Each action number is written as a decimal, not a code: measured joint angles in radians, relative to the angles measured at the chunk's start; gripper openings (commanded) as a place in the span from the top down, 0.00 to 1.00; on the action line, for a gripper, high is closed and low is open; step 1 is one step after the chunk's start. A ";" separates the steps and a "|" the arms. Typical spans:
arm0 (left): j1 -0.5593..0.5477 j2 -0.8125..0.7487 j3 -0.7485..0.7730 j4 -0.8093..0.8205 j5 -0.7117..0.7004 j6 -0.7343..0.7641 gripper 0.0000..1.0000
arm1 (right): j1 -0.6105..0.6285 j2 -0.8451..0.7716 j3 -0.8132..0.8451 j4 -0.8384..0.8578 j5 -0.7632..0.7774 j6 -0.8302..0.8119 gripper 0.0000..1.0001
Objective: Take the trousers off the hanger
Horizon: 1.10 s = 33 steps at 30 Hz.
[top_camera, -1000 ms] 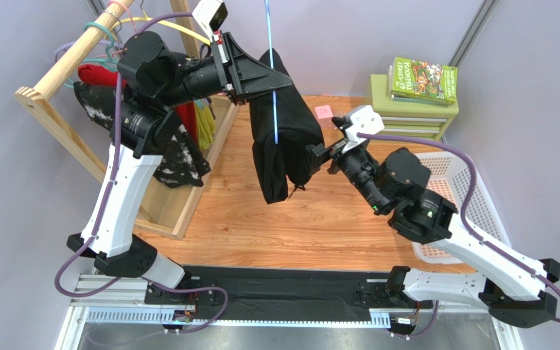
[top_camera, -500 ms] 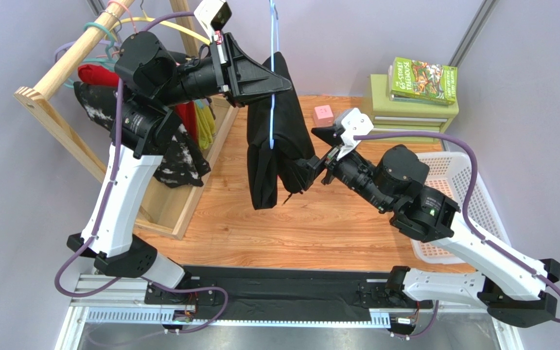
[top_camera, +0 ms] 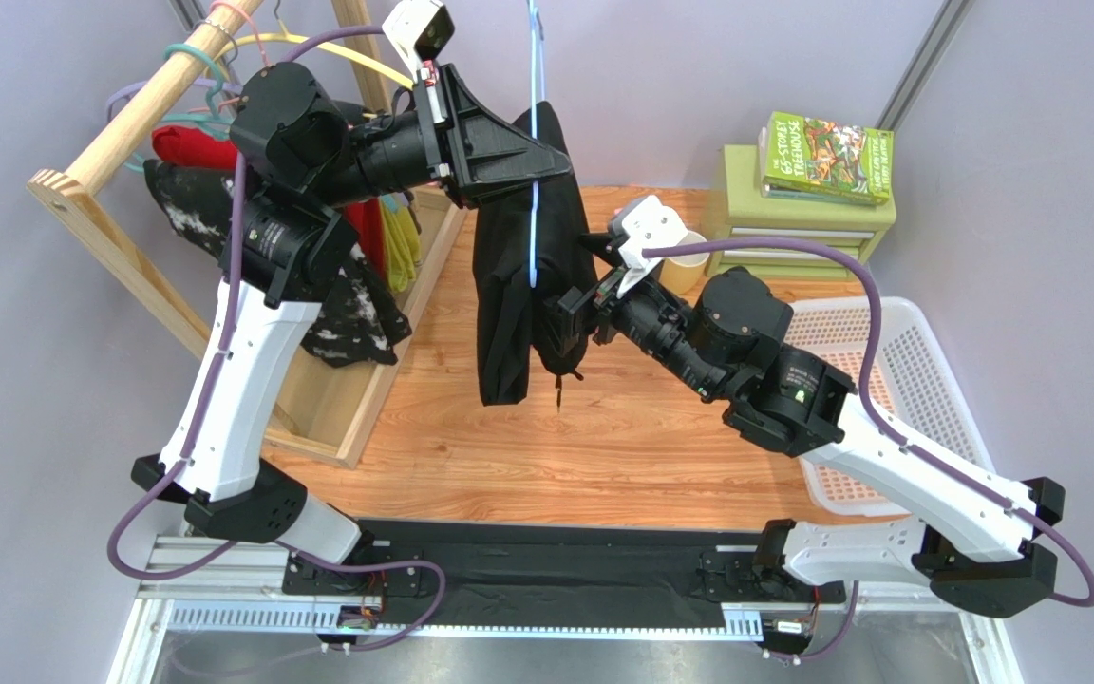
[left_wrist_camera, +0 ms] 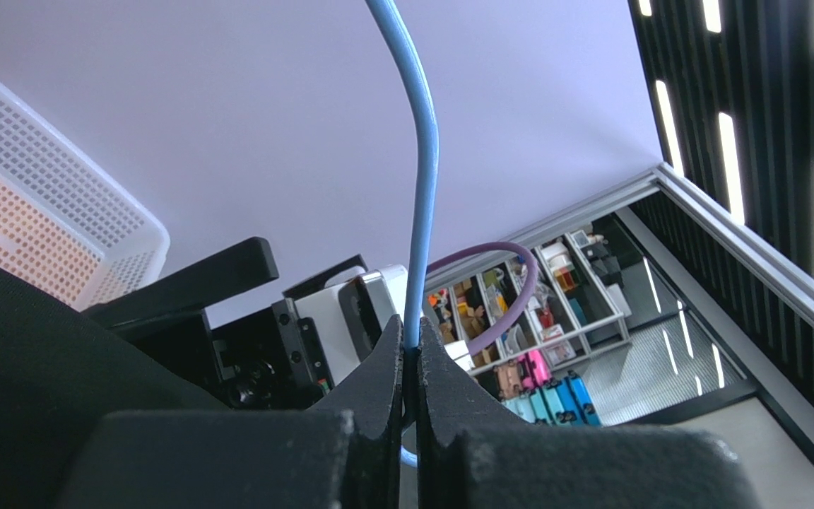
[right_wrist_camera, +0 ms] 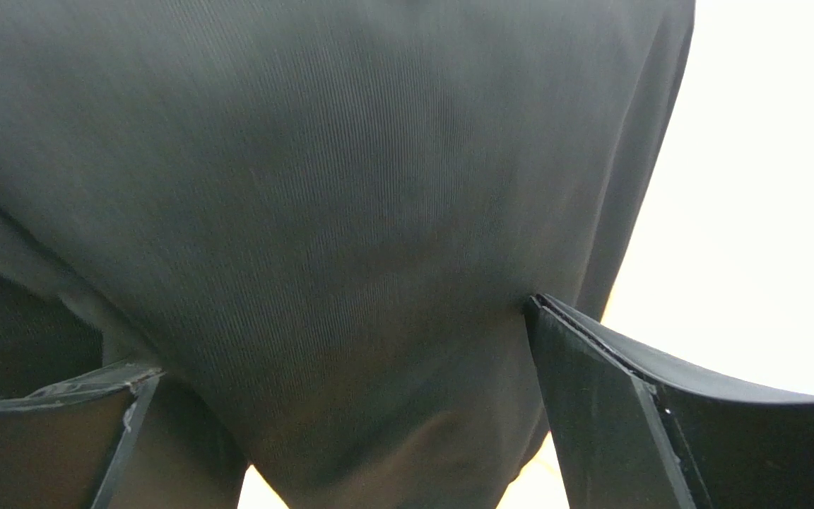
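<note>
the left gripper [left_wrist_camera: 409, 366] is clamped on the thin wire of the hanger [left_wrist_camera: 422, 212] and holds it raised above the table [top_camera: 624, 442]. the trousers [top_camera: 510, 314] hang draped over the hanger, in front of the left gripper. the right gripper [right_wrist_camera: 337, 414] is at the garment's right side, fingers spread apart, with trouser fabric between them.
</note>
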 measured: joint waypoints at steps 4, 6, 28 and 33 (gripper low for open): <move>0.000 -0.008 -0.016 0.000 -0.001 0.002 1.00 | 0.022 0.019 0.043 0.023 0.046 -0.035 0.07; 0.000 -0.013 -0.027 0.000 -0.001 0.003 1.00 | 0.031 0.030 0.068 0.044 0.075 -0.054 0.10; 0.007 -0.050 -0.040 -0.090 -0.018 0.074 1.00 | 0.038 0.203 0.250 0.068 0.276 -0.236 1.00; 0.042 -0.089 -0.040 -0.218 -0.037 0.166 1.00 | 0.041 0.174 0.267 -0.002 0.328 -0.232 1.00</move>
